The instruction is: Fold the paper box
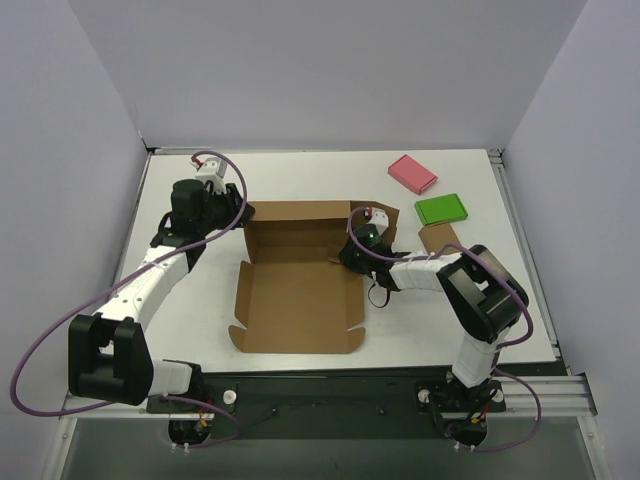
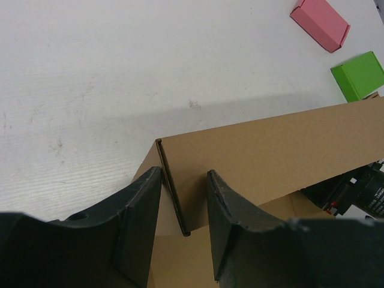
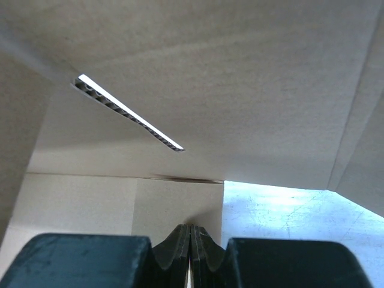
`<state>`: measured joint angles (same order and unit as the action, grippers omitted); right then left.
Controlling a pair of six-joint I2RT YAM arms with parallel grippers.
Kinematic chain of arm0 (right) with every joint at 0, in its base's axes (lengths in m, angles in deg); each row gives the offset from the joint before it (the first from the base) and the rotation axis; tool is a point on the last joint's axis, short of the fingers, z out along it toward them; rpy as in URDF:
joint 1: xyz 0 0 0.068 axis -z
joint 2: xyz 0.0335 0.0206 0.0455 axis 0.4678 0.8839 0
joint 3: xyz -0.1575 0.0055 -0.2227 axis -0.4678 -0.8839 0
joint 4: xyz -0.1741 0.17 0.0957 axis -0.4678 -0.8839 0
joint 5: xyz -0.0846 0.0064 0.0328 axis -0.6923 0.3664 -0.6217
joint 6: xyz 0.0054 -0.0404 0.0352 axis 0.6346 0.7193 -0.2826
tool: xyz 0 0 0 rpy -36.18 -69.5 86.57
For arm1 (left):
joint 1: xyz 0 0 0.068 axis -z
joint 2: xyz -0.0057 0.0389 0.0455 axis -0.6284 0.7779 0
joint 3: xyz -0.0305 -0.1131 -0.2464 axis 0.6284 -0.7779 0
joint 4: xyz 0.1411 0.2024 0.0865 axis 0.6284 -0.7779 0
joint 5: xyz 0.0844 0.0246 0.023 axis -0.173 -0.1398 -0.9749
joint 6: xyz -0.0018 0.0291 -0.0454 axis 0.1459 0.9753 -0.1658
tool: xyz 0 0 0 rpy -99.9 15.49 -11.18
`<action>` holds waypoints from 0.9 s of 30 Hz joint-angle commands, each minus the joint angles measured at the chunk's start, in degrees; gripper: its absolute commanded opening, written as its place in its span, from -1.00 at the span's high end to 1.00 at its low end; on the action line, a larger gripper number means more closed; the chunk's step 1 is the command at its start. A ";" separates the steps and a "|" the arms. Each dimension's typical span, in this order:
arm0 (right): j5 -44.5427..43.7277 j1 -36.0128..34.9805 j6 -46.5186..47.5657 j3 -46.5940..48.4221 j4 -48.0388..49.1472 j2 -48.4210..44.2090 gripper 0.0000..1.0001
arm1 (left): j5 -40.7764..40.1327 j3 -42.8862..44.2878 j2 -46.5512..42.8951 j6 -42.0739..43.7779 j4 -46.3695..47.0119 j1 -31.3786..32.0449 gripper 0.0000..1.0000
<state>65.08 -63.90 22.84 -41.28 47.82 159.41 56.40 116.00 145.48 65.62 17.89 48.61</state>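
No text can be read anywhere; the one small label [image 2: 366, 196], at the left wrist view's right edge, is too blurred.

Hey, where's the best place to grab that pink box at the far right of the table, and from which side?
Grip the pink box across its narrow width at mid-length, coming straight down from above. It lies flat and low on the table, diagonal to the edges, so rotate the grip to match its long sides.
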 commanded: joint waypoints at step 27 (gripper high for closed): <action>2.29 18.51 10.20 4.66 -30.21 -37.58 -0.33 | -1.12 0.09 0.81 2.38 -5.34 0.87 0.09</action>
<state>69.62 -50.65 33.62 -39.90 21.07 119.85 56.29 116.06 145.53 65.62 17.85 48.65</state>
